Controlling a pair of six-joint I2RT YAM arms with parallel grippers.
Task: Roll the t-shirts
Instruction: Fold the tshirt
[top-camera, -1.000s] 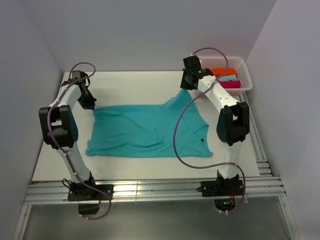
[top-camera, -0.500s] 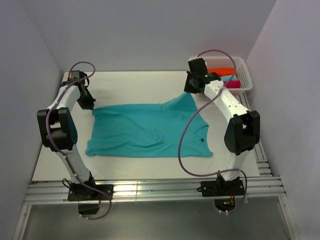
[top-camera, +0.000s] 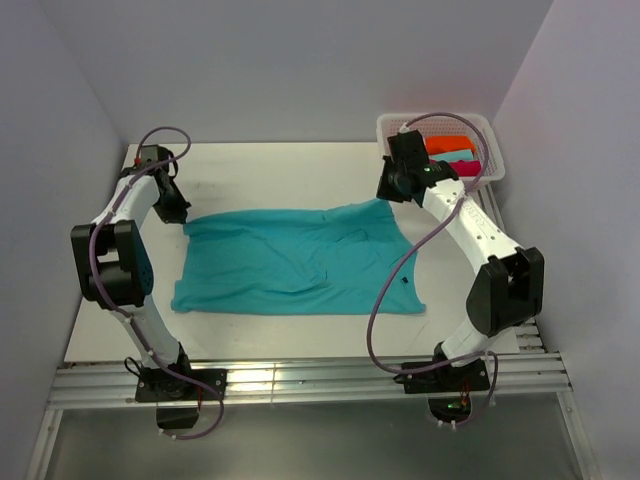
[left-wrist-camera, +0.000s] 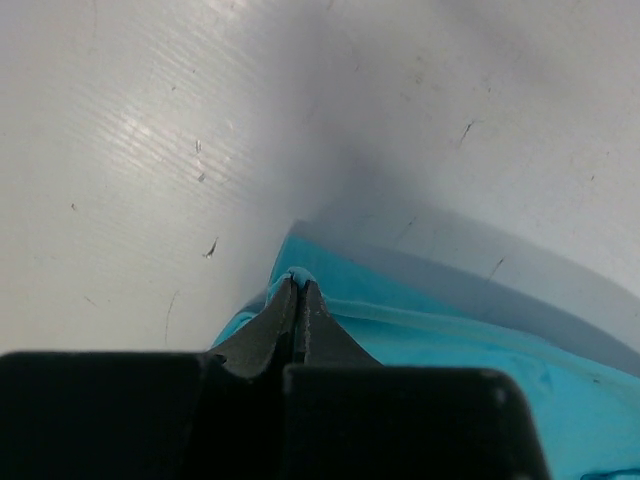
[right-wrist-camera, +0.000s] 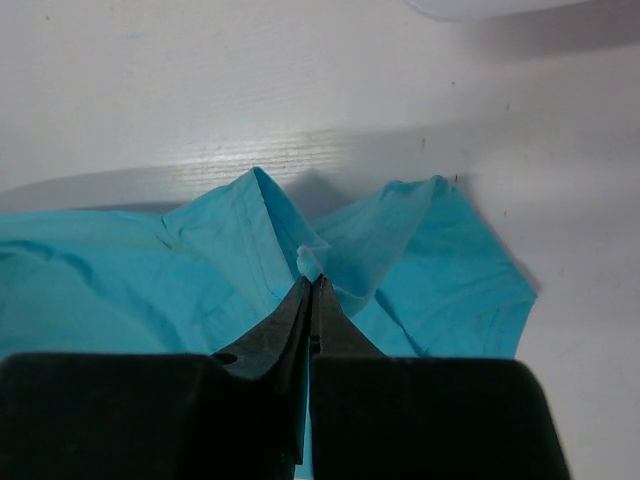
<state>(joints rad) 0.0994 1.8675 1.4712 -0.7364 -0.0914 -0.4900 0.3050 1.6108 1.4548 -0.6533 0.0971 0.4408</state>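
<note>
A teal t-shirt (top-camera: 290, 262) lies spread on the white table, its dark neck label (top-camera: 404, 281) near the right edge. My left gripper (top-camera: 178, 212) is shut on the shirt's far left corner; in the left wrist view the jaws (left-wrist-camera: 298, 282) pinch the cloth's edge (left-wrist-camera: 420, 330). My right gripper (top-camera: 385, 195) is shut on the shirt's far right corner; in the right wrist view it (right-wrist-camera: 312, 279) holds a raised fold of teal cloth (right-wrist-camera: 420, 250). Rolled orange (top-camera: 448, 143), pale aqua (top-camera: 456, 156) and magenta (top-camera: 464, 167) shirts sit in the basket.
A white mesh basket (top-camera: 490, 135) stands at the table's far right corner, just behind my right arm. Grey walls close in the left, back and right. A metal rail (top-camera: 300, 385) runs along the near edge by the arm bases.
My right gripper has moved right and slightly toward me with the shirt's corner, pulling the far right part flatter and wider. My left gripper has barely moved.
</note>
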